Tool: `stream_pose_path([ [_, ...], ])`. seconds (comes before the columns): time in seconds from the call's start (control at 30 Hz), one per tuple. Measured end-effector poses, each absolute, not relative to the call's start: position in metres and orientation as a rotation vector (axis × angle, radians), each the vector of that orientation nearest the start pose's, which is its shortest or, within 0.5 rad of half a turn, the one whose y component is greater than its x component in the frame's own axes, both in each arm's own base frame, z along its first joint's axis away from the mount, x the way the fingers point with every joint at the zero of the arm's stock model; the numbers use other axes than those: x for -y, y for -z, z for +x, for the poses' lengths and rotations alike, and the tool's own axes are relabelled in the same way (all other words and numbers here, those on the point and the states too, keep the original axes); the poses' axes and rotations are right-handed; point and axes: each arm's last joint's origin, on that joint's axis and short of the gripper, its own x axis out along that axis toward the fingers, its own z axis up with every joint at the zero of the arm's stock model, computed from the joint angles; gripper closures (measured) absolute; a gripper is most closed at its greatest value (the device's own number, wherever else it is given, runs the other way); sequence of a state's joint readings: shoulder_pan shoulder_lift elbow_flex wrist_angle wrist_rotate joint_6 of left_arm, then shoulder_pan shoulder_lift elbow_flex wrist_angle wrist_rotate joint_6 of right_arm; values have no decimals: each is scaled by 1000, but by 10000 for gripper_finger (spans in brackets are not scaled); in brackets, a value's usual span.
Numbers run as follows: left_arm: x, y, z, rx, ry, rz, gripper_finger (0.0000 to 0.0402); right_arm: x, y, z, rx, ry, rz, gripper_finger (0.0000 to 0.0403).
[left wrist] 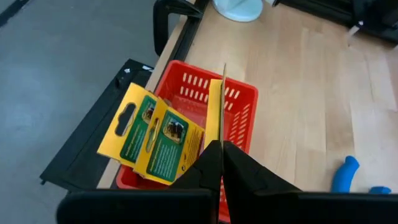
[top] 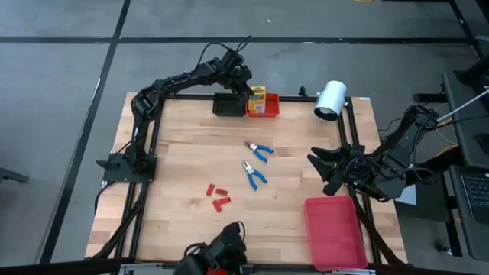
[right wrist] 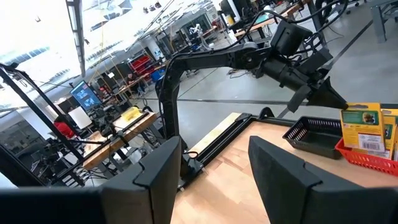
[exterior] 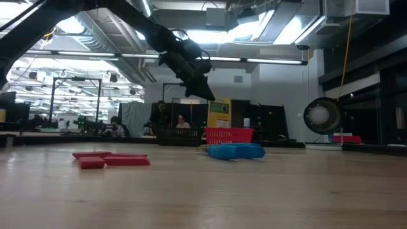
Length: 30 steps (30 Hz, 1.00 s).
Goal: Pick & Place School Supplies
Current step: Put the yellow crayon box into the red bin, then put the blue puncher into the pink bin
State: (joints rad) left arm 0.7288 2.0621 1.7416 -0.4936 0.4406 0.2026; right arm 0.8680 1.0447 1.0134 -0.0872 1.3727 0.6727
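My left gripper (left wrist: 222,163) hovers over the red bin (top: 265,109) at the table's far edge, shut on a yellow-and-green box (left wrist: 215,112) that I see edge-on. Two more such boxes (left wrist: 152,135) lean in that bin, their upper ends sticking out over its rim. Two blue-handled pliers (top: 259,150) (top: 254,175) lie flat mid-table. Several small red pieces (top: 218,197) lie nearer the front edge. My right gripper (top: 322,165) waits open above the table's right side, touching nothing. My left gripper pinches the third box by its upper edge (left wrist: 217,138) between the two fingers (left wrist: 208,167), coming from above and pointing down. The box hangs upright below the fingers, and its lower end (exterior: 219,124) reaches the red bin's rim.
A black bin (top: 228,104) stands just left of the red one. A white round lamp-like object (top: 331,99) sits at the far right corner. A flat red tray (top: 334,231) lies at the near right. Bare wood shows between the pliers and the bins.
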Motion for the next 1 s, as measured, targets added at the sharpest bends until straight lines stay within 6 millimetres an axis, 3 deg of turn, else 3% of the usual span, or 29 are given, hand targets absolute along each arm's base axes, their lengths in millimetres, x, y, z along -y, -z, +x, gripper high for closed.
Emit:
stream_pose_path([
  [0.4,-300,-247,348,-724,-222,-241,400,-140,-377,156,126,497,565,209],
  [0.7,-299,-235,355,-733,-206,-271,397,-140,-377,156,126,496,565,209],
  [0.83,-301,-239,355,-716,-219,-252,364,-140,-377,156,125,494,565,209],
  [1.0,-304,-244,352,-698,-248,-238,295,-140,-377,156,124,494,561,209],
])
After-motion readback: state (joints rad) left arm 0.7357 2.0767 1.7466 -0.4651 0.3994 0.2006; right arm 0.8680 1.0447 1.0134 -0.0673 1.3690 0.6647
